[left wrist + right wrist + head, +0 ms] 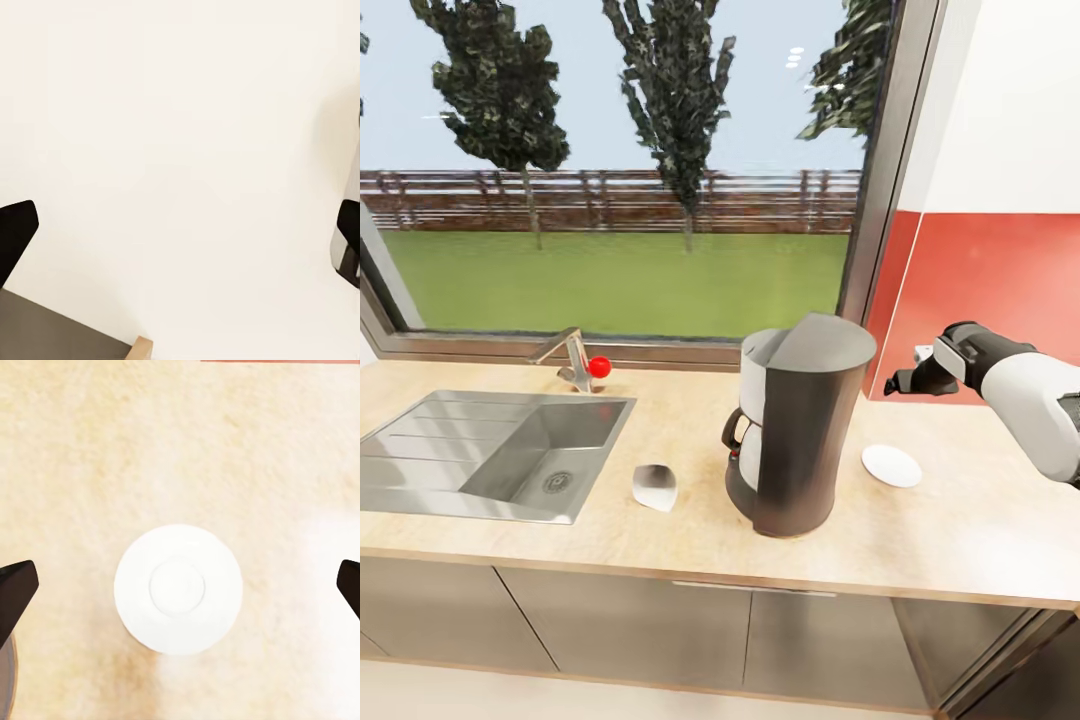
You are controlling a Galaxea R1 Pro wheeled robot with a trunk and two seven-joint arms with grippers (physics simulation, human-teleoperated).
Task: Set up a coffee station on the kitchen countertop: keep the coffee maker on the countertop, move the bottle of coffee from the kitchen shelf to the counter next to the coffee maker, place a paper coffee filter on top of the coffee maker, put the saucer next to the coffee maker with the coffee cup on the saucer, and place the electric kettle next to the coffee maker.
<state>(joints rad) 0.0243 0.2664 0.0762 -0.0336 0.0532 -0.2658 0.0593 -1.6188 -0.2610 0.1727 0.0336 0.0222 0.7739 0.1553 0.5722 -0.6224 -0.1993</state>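
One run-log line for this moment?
right gripper: open, above round white saucer | saucer: empty, on wood-grain countertop beside dark grey coffee maker

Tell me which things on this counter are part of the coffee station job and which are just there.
Part of the job:
coffee maker
saucer, empty, to the right of the coffee maker
paper coffee filter, lying on the kitchen countertop
right gripper, open above the saucer

Just there:
sink
tap with red knob
window
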